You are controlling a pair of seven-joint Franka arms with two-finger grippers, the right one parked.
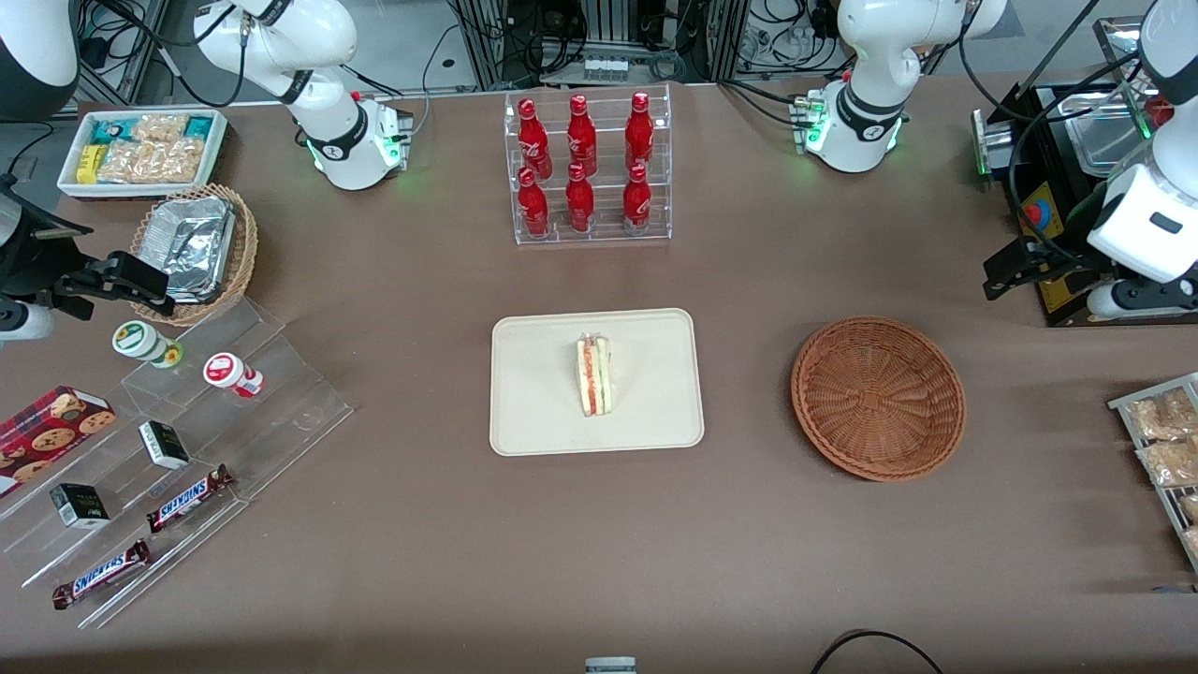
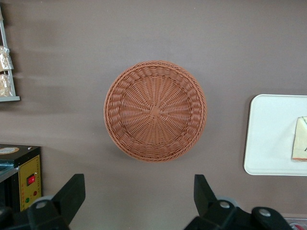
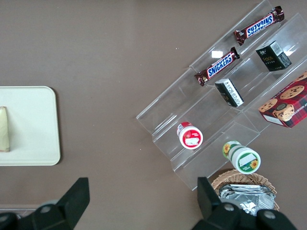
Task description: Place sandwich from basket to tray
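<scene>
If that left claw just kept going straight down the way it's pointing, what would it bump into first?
Probably bare table. The gripper hangs open, pointing down, beside the empty basket rather than over it, and nothing lies between its fingers. The depth is hard to judge. The sandwich already sits on the tray.

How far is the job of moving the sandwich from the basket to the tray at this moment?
It looks finished. The sandwich lies on the tray, and the basket holds nothing. The gripper is open, holds nothing, and hangs above the table near the basket, toward the working arm's end. Nothing seems left to carry; at most the arm may go back to rest.
</scene>
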